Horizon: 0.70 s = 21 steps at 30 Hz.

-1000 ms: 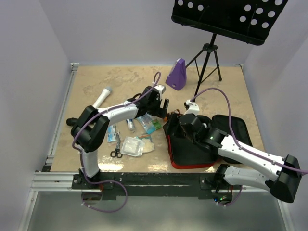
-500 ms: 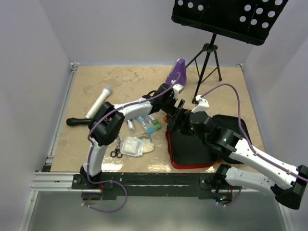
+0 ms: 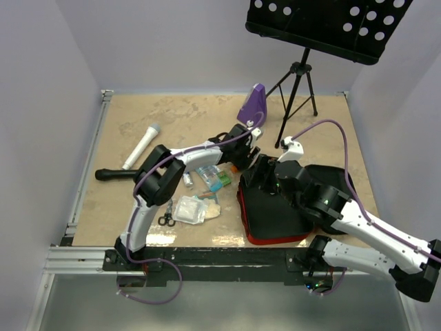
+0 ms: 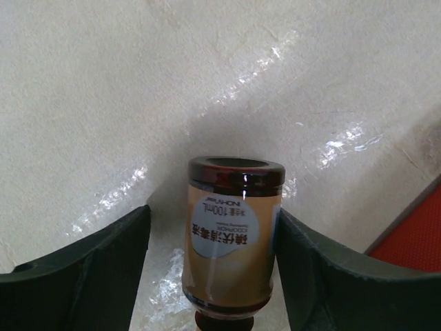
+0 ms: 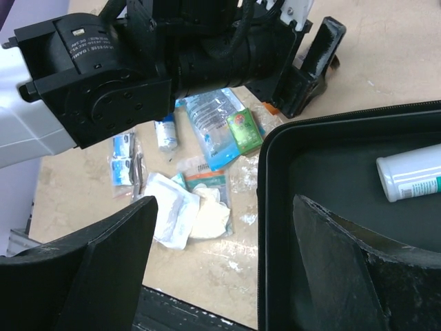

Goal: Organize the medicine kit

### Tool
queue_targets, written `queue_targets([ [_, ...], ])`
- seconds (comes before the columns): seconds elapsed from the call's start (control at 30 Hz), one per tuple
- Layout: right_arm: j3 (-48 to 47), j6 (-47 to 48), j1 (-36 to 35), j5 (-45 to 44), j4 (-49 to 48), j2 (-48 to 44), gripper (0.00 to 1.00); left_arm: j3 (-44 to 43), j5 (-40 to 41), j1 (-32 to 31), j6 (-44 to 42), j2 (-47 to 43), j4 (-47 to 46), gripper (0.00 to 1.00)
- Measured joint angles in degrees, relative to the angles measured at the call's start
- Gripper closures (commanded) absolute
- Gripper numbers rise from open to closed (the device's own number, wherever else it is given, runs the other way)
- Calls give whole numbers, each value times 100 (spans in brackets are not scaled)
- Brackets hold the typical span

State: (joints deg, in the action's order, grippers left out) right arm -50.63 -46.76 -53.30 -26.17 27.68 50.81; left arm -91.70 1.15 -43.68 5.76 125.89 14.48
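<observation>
– Packing is going on, then? Which step is the robot working at?
– Filling, I am judging. Left of the medicine kit (image 3: 275, 238), loose packets (image 3: 189, 209) and scissors (image 3: 165, 219) are lying on the surface (image 3: 172, 117), waiting to go in.
– And the left gripper (image 4: 212, 221)?
– It is down low just beside the kit's far left corner, jaws standing apart on either side of a brown bottle (image 4: 231, 248). A gap is showing on one side, so it is not clamping anything yet.
– Is the label saying anything?
– "100mL" is showing, upside down to the wrist camera, next to larger East Asian characters I am not managing to read.
– The kit itself?
– Lying open on the surface, black lining up, red rim showing. A white bottle (image 5: 410, 172) with a green band is resting inside; its print is looking too small to read.
– Right gripper (image 5: 226, 207)?
– Hanging over the kit's left edge, wide open, holding nothing.
– So what is the next move calling for?
– Probably closing squarely on the brown bottle, lifting it over the rim and setting it beside the white one, without the arms crowding each other.
</observation>
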Motion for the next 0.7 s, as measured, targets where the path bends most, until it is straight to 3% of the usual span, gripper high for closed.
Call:
queue_targets([
  [0.2,2,0,0,-7,17,-129,15,568,70,50,61,-369,-188,54],
  [0.43,7,-9,0,-7,7,-260,15,1281,-203,310,372,-903,-511,65],
  [0.7,24,-2,0,24,-302,-199,13,2667,-741,1023,922,-2909,-1386,69],
])
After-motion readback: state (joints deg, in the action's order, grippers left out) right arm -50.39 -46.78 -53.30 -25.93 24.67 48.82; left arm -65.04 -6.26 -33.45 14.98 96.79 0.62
